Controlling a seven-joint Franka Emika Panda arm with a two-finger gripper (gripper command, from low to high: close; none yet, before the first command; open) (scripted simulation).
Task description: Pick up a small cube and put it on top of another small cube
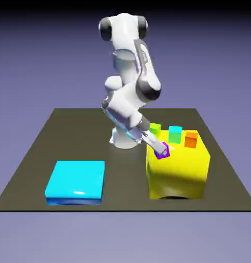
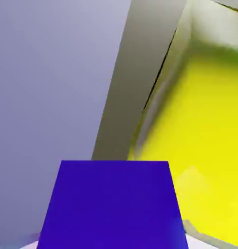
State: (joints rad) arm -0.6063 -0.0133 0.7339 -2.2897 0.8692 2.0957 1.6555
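So your pincer (image 1: 161, 149) has got the purple cube (image 1: 162, 151) clamped between its fingertips, and in the hand view the thing is huge, a deep blue-purple face across the bottom with a bit of a fingertip peeking out on each side. You've got it tilted, at the top of the big yellow block (image 1: 177, 172), near the corner toward the exterior view's left and the camera. Can't tell from here if it's touching the block or just above it. On top of that same block you've also got the lime-green cube (image 1: 155, 128), the teal one (image 1: 175, 134) and the orange cube (image 1: 191, 139). Your flat cyan slab (image 1: 76, 180) sits on the tabletop (image 1: 124, 190), well apart from the yellow block, toward the exterior view's left.
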